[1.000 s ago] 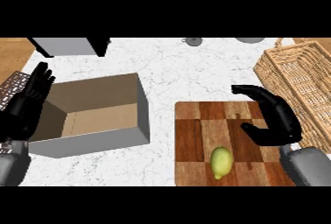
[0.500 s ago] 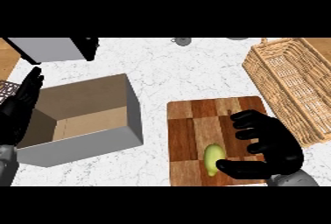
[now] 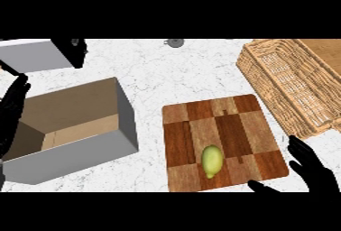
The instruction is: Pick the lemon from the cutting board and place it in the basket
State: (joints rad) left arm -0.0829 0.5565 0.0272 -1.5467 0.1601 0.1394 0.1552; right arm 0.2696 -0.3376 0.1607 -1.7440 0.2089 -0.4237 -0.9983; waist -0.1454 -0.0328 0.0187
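Lying on the cutting board [image 3: 226, 142], near its front edge, the lemon [image 3: 212, 161] is waiting, and nothing is touching it; the right hand [image 3: 311, 170] is showing just off the board's front right corner, fingers spread out and holding nothing; half a second ago this hand was sitting over the board right beside the lemon, so it is looking like the hand has slid back and away from the fruit without taking it; the view is also looking shifted, with the board now sitting more in the middle; the basket [image 3: 293, 85] is standing just past the board's far right side, still with no lemon in it; the left hand [image 3: 13, 113] is resting at the far left, well apart from the board, flat and open next to the grey box [image 3: 80, 131]; I am thinking the pick is not done yet, so the right hand is needing to come back over the board and close round the lemon before going to the basket
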